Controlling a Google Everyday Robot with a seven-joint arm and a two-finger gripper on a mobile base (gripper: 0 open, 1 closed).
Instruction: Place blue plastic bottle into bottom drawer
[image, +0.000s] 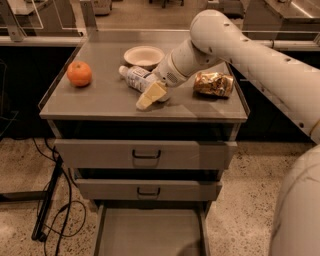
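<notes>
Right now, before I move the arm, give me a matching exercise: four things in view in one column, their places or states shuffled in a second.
1. orange
2. blue plastic bottle
3. foil snack bag
4. bottom drawer

A. pulled open, down by the floor
B. left side of the cabinet top
C. right side of the top
D. lying on its side beside the bowl, with the gripper at its near end

Pairs: 1-B, 2-D, 3-C, 4-A.
</notes>
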